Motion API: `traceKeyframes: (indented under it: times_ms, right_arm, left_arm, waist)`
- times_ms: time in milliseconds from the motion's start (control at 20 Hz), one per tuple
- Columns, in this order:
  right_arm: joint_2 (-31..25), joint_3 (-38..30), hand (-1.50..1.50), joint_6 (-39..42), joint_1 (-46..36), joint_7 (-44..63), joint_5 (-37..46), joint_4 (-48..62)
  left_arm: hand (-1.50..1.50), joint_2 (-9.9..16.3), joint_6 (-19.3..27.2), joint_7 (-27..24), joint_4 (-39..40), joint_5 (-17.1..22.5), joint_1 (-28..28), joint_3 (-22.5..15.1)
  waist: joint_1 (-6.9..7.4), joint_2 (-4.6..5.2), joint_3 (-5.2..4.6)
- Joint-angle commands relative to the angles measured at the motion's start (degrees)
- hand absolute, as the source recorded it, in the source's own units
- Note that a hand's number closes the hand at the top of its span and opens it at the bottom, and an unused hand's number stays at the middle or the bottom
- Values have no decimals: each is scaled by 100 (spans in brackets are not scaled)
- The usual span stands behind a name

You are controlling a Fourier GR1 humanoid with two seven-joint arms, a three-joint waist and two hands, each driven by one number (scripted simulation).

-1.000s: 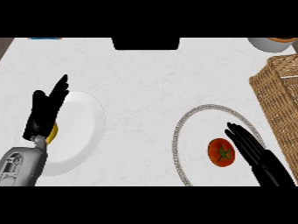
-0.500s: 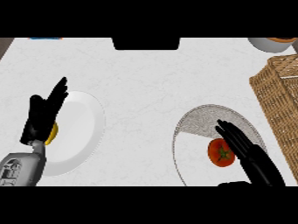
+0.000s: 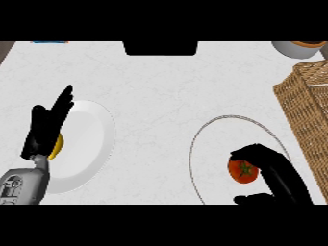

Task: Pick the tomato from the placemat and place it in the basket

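The red tomato (image 3: 240, 171) lies on the round pale placemat (image 3: 216, 139) with a thin dark rim, at the lower right of the head view. My right hand (image 3: 280, 175) comes in from the bottom edge; its fingers curl over the tomato's top and right side, and the thumb shows just below it. Part of the tomato's right side is hidden by the fingers. The tall wicker basket (image 3: 321, 110) stands right of the placemat at the view's edge. My left hand (image 3: 44, 129) rests open, fingers up, at the left.
A white plate (image 3: 88, 144) sits under the left hand, with a yellow item (image 3: 56, 146) on it beside the palm. An orange-rimmed bowl (image 3: 300, 48) stands at the back right, a black object (image 3: 159, 48) at the back middle.
My right hand's fingers, straight beside the tomato a second ago, have moved left and curled round it. The tomato stays on the placemat. The left hand is almost unmoved.
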Motion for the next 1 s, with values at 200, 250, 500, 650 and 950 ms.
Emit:
traceKeyframes:
  times_ms: [200,250,500,650,950]
  right_arm:
    - [97,318,150,-271,-85,1048,1306,120]
    - [70,353,150,-191,-170,1397,1702,405]
    - [187,536,150,1153,-393,3185,2696,324]
    - [482,932,150,1908,-827,3843,3063,-109]
    - [685,1440,150,1726,-1093,4360,2559,-543]
  left_arm:
    - [0,9,-58,-232,447,-4,-176,159]
    - [0,22,-61,-11,281,5,-265,131]
    - [0,-29,-33,-12,84,-79,-185,4]
    - [0,-89,-24,78,-3,-65,-51,-18]
    - [0,11,-170,-71,120,38,1,168]
  waist:
    - [-11,38,26]
    - [34,48,23]
    - [122,35,14]
    - [91,12,28]
    - [34,20,38]
